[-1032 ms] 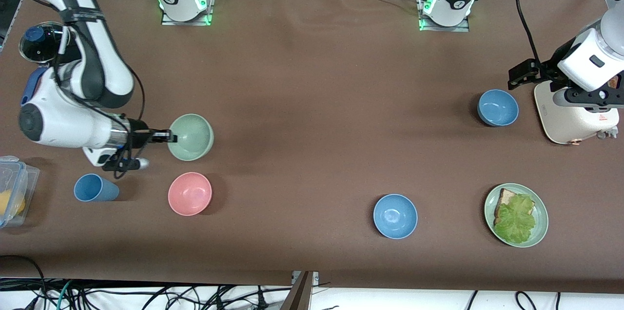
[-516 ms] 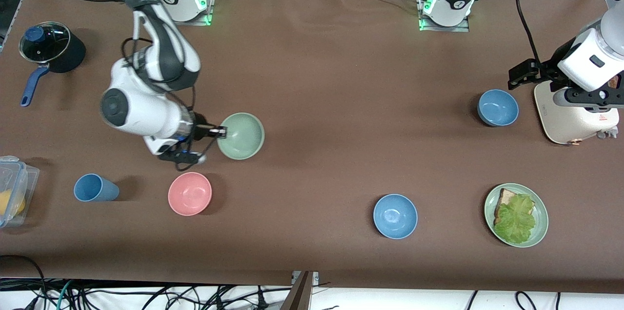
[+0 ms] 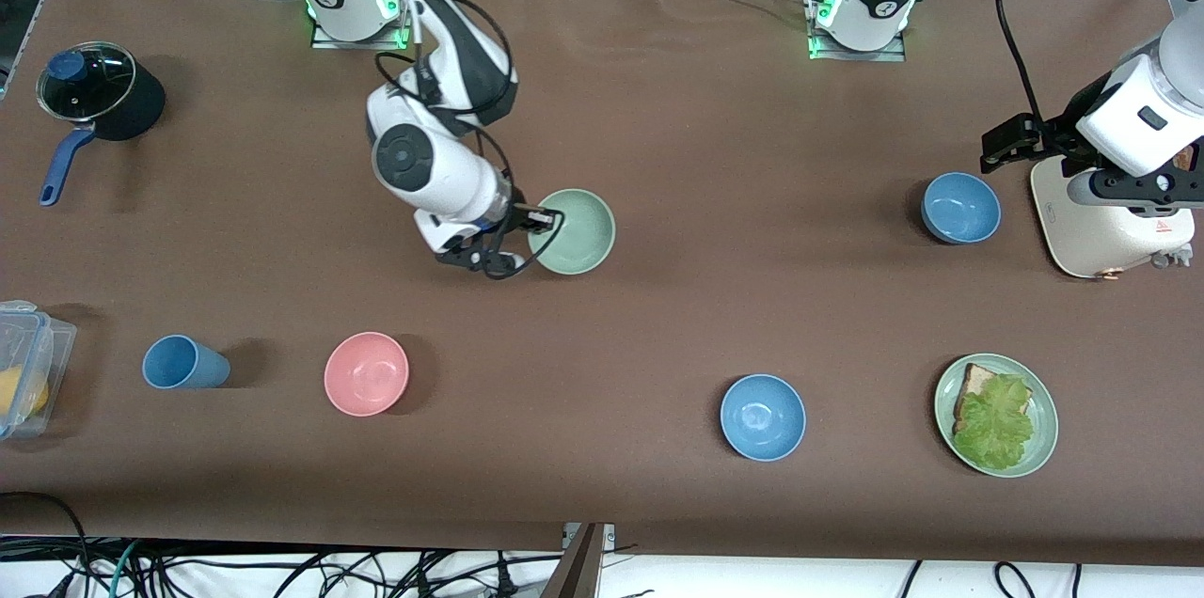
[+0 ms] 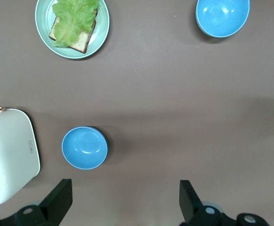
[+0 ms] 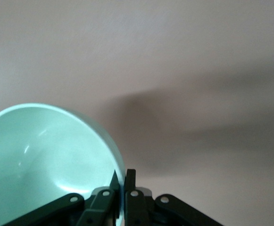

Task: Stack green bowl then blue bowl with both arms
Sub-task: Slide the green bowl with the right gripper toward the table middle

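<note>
Through the right wrist camera I am seeing the right gripper [image 5: 121, 181] at about 6 o'clock in the picture. Its two black fingers [image 5: 130, 179] are pinching together on the rim of the green bowl [image 5: 47, 160], one finger inside and one outside the wall. The bowl is filling the area from 7 to 9 o'clock, with its pale glossy inside facing the camera. The brown table [image 5: 198, 70] is taking all the rest. A soft dark shadow is lying on the table near the centre, just beside the bowl's edge.
</note>
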`<action>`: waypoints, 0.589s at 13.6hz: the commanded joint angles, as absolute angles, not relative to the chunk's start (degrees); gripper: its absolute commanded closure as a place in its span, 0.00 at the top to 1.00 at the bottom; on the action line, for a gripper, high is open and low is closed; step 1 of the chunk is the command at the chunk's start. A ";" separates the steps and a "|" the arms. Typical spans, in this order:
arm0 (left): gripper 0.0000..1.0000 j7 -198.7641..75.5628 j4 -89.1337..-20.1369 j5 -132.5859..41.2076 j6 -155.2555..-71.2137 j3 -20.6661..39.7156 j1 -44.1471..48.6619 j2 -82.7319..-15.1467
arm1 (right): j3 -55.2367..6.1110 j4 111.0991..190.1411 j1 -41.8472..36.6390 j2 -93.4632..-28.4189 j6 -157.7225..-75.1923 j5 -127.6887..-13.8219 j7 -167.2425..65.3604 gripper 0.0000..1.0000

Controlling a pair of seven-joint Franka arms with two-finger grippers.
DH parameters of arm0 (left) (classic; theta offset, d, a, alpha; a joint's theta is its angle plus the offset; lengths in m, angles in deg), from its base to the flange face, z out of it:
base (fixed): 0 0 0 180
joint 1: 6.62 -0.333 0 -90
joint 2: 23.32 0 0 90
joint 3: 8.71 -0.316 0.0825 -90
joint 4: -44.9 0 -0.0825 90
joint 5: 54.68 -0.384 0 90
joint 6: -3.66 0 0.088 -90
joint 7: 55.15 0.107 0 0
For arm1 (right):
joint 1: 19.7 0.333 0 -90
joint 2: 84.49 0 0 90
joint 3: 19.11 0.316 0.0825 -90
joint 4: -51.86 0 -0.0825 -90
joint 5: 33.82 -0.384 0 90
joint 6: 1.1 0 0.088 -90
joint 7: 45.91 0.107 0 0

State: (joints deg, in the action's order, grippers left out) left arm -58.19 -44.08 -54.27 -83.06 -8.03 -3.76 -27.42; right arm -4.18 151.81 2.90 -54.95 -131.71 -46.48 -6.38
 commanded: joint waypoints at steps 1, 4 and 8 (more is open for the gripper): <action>1.00 -58.58 -42.73 -55.56 -81.94 -7.83 -3.89 -27.71 | -4.70 151.53 7.53 -52.69 -136.26 -45.69 -1.45 0.00; 1.00 -58.58 -42.73 -55.56 -81.94 -7.83 -3.89 -27.71 | -4.88 151.53 11.14 -49.79 -139.95 -42.97 3.38 0.00; 1.00 -58.58 -42.73 -55.56 -81.94 -7.75 -3.89 -27.71 | -4.88 151.53 14.57 -46.97 -143.39 -41.64 5.51 0.00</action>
State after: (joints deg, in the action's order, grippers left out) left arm -58.19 -44.07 -54.27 -83.05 -8.03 -3.76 -27.42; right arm -4.37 151.86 13.15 -47.63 -141.96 -42.55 4.09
